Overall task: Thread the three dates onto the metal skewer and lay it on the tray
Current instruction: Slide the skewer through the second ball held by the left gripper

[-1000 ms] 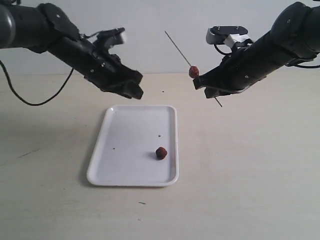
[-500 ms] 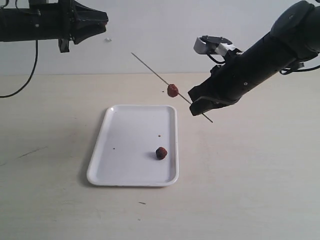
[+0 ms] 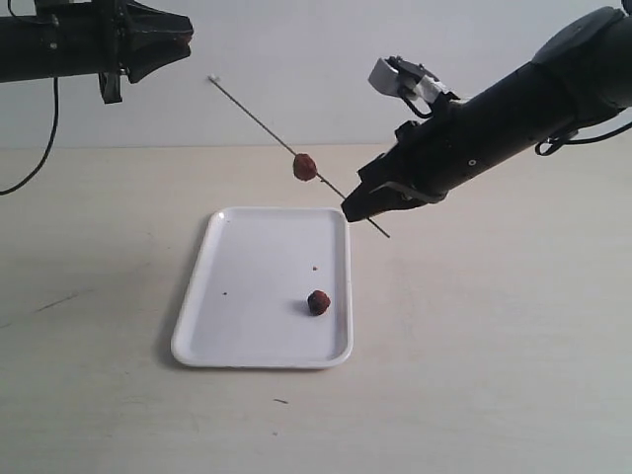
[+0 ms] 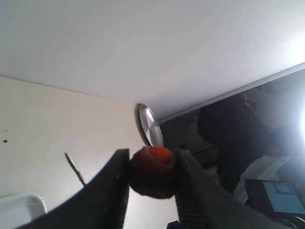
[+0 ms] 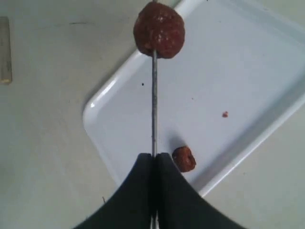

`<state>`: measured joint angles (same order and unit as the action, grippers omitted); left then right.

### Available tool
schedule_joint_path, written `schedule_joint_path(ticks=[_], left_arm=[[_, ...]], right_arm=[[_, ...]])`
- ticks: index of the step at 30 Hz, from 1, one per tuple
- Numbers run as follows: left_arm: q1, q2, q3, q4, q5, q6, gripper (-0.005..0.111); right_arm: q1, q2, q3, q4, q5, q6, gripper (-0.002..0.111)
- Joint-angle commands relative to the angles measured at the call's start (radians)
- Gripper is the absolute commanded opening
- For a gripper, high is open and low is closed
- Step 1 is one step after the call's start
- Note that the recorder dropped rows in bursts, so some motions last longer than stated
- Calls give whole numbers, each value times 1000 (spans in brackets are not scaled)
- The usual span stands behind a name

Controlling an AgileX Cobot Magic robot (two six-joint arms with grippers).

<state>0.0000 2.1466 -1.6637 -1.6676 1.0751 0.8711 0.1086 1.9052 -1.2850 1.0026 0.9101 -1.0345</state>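
My right gripper (image 3: pixel 355 210) (image 5: pixel 154 156) is shut on the metal skewer (image 3: pixel 259 122) (image 5: pixel 154 100), which slants up and to the left over the tray's far edge. One date (image 3: pixel 305 166) (image 5: pixel 159 30) is threaded on the skewer, partway along. Another date (image 3: pixel 318 302) (image 5: pixel 184 159) lies on the white tray (image 3: pixel 247 336) (image 5: pixel 248 71), near its right side. My left gripper (image 3: pixel 183 32) (image 4: pixel 151 160), high at the upper left, is shut on a third date (image 4: pixel 152 172). The skewer's tip (image 4: pixel 74 168) shows in the left wrist view.
The tray sits on a pale wooden table (image 3: pixel 494 346). A black cable (image 3: pixel 20 173) hangs from the left arm at the far left. A small dark fleck (image 3: pixel 281 401) lies on the table in front of the tray.
The right gripper has moved left with the skewer and its date, toward the tray. The left arm rose to the upper left and now holds almost still.
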Motion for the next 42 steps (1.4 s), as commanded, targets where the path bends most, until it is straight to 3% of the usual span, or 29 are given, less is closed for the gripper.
schedule_joint_path(ticks=[1, 19, 42], left_arm=[[1, -5, 3, -10, 7, -33, 31], [1, -5, 3, 1, -155, -46, 31], [-10, -5, 3, 20, -110, -72, 31]], right_arm=[[-4, 24, 2, 113, 7, -81, 0], [-4, 32, 2, 142, 63, -132, 0], [-4, 36, 2, 193, 86, -171, 0]])
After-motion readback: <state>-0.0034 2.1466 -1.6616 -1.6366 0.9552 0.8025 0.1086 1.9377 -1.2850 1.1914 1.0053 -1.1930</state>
